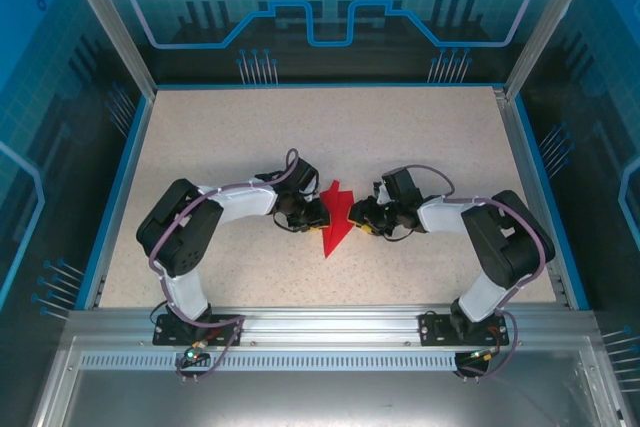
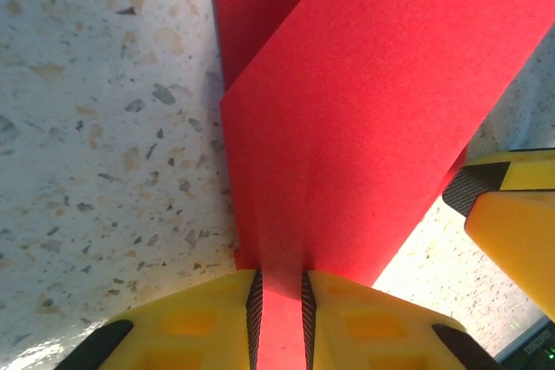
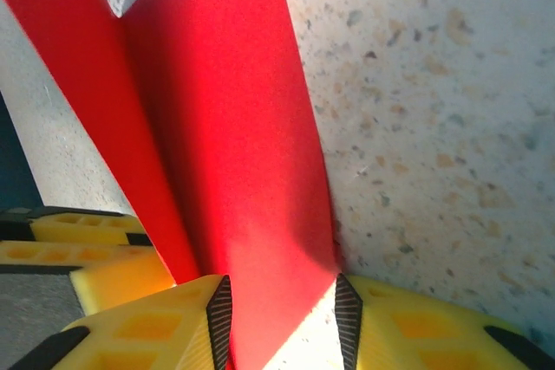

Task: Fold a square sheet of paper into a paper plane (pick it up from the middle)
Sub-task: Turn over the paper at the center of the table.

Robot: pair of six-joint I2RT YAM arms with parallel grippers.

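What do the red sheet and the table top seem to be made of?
The red sheet: thin matte paper, it seems; it holds sharp creases and shows a fine grain up close. The table top: hard, speckled beige surface, perhaps terrazzo or stone-look laminate; the look leaves it open.

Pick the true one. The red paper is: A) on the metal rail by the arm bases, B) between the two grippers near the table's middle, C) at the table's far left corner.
B: the red paper sits mid-table, flanked by the left gripper and the right gripper.
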